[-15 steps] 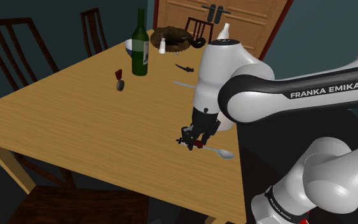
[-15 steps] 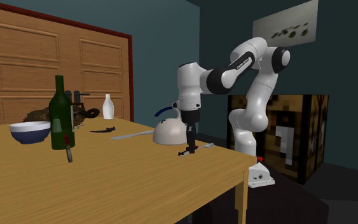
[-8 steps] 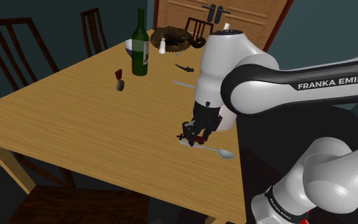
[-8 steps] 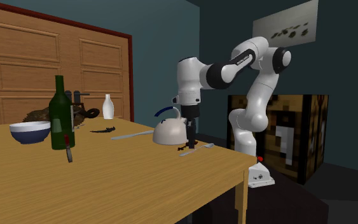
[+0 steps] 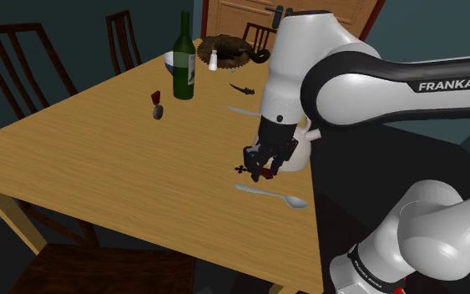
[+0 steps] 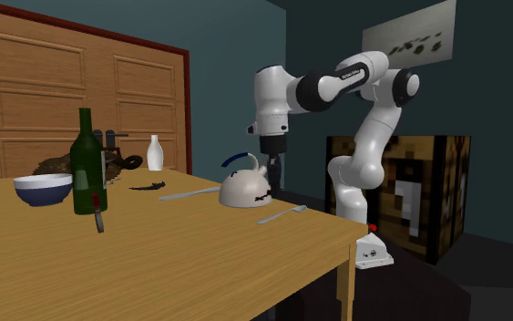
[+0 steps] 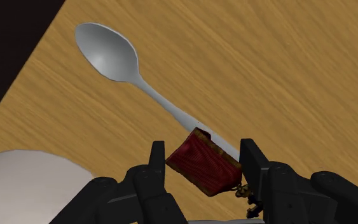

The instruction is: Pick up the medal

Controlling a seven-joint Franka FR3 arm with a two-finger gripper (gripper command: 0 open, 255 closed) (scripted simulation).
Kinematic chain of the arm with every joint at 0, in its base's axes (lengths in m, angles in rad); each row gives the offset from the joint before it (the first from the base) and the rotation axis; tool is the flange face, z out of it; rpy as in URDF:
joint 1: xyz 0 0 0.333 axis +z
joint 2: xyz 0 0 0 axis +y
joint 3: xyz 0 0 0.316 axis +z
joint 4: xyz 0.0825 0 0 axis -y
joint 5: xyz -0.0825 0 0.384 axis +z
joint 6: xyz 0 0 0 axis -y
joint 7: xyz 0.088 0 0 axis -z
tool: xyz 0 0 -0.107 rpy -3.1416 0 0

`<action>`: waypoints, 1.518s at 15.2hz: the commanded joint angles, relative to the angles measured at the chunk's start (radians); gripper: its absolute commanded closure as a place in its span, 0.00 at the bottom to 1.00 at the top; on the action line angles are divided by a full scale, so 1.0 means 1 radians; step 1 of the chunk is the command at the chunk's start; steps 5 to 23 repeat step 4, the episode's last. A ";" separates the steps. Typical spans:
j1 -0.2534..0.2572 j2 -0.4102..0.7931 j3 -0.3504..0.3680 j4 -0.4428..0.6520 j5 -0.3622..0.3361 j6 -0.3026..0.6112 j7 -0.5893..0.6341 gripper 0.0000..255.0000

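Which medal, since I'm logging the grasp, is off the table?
The medal clasped between the fingers, raised above the spoon. The other medal lies on the table beside the green bottle.

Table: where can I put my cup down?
Free: the bare table between the green bottle, the spoon and the near edge. Crowded: the far end by the bowl, and around the kettle beside the gripper holding the medal.
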 commanded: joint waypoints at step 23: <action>-0.002 -0.010 -0.008 0.038 -0.004 -0.049 -0.001 1.00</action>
